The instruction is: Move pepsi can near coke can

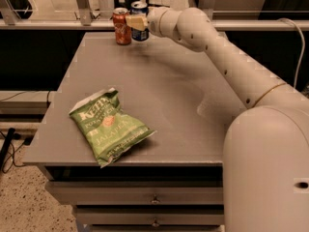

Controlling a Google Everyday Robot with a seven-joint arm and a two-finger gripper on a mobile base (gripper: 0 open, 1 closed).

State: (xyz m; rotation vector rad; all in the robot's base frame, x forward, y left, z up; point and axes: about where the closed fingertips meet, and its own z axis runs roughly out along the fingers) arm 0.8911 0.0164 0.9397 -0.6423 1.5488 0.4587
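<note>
The pincer [136, 22] grips the pepsi can [142, 34] at the far edge of the desk [159, 81], just beside the coke can [121, 28]. The move looks nearly complete, with only set-down and release apparently left. A green chip bag [110, 125] lies well apart.
</note>
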